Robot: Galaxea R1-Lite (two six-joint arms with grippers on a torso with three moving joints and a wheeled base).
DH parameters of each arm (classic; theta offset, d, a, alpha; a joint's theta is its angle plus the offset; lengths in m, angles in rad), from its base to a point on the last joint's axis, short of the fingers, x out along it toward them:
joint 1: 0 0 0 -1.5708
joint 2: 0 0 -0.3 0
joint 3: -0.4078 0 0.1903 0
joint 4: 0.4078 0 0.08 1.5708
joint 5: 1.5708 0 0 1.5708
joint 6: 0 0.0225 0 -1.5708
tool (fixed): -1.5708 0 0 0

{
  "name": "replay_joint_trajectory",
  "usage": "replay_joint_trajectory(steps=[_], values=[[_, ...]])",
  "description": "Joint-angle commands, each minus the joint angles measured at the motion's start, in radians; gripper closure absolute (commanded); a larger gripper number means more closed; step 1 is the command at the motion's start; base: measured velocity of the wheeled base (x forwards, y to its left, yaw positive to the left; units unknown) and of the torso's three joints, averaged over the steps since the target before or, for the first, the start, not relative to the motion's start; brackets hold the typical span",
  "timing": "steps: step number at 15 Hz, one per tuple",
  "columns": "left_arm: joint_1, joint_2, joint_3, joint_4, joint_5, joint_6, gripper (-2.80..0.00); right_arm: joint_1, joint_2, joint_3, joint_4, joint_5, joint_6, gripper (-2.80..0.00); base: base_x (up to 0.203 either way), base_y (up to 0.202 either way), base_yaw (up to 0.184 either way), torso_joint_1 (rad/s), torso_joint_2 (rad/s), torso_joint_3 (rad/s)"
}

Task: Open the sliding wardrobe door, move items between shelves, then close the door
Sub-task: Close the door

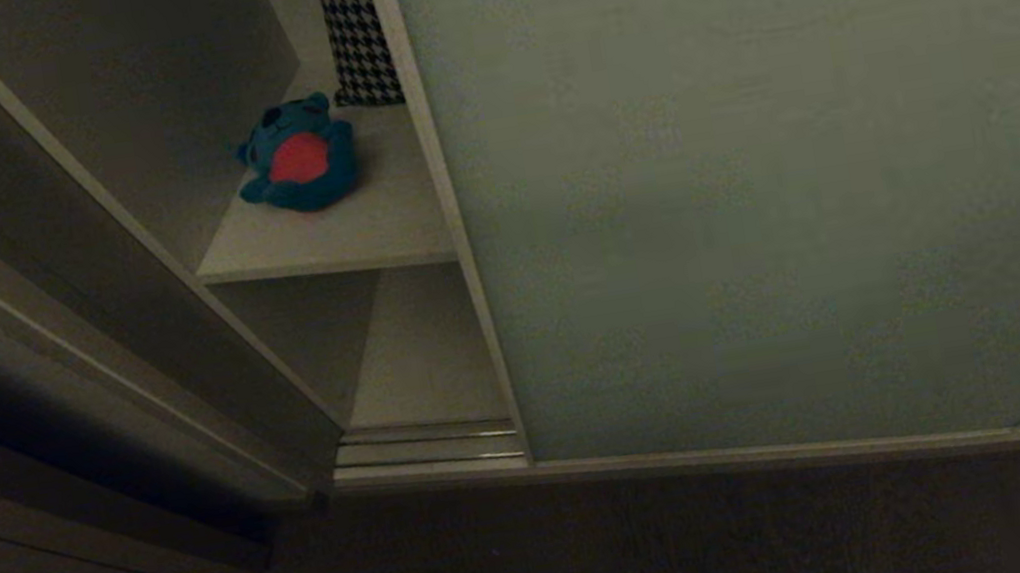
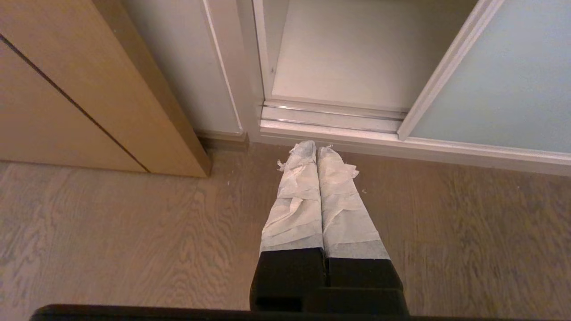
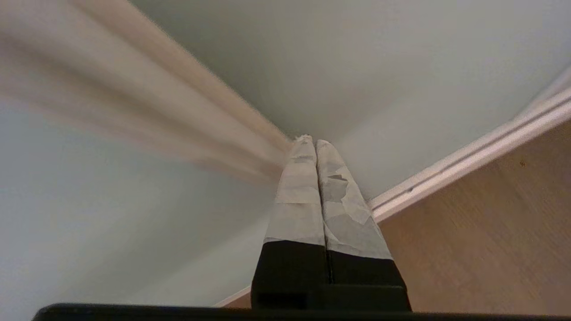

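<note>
The sliding wardrobe door [image 1: 755, 169] hides most of the wardrobe interior and all but a narrow strip of the houndstooth pillow [image 1: 352, 27], which the top edge also crops. In the right wrist view, the beige door frame [image 3: 134, 107] is motion-blurred.

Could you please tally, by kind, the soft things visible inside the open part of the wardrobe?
Plush toys: 1, blue plush toy with a red belly
Pillows: 1, houndstooth pillow, partly hidden behind the door frame
Total: 2
</note>
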Motion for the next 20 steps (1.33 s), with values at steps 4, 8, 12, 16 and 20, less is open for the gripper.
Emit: replay_joint_trajectory(steps=[4,8,12,16,20], values=[[0.0,0.001,0.0,-0.001,0.0,0.0,0.0,0.003,0.035,0.001,-0.066,0.004,0.002,0.0,0.0,0.0,0.0,0.0,0.0,0.0],[0.0,0.001,0.0,-0.001,0.0,0.0,0.0,0.03,0.052,0.017,-0.127,0.001,0.003,0.0,0.0,0.0,0.0,0.0,0.0,0.0],[0.0,0.001,0.0,-0.001,0.0,0.0,0.0,0.054,0.054,0.035,-0.167,0.001,0.003,0.0,0.0,0.0,0.0,0.0,0.0,0.0],[0.0,0.001,0.0,-0.001,0.0,0.0,0.0,0.073,0.038,0.068,-0.183,0.003,0.006,0.0,0.0,0.0,0.0,0.0,0.0,0.0],[0.0,0.001,0.0,-0.001,0.0,0.0,0.0,0.077,-0.014,0.134,-0.183,0.01,0.007,0.0,0.0,0.0,0.0,0.0,0.0,0.0]])
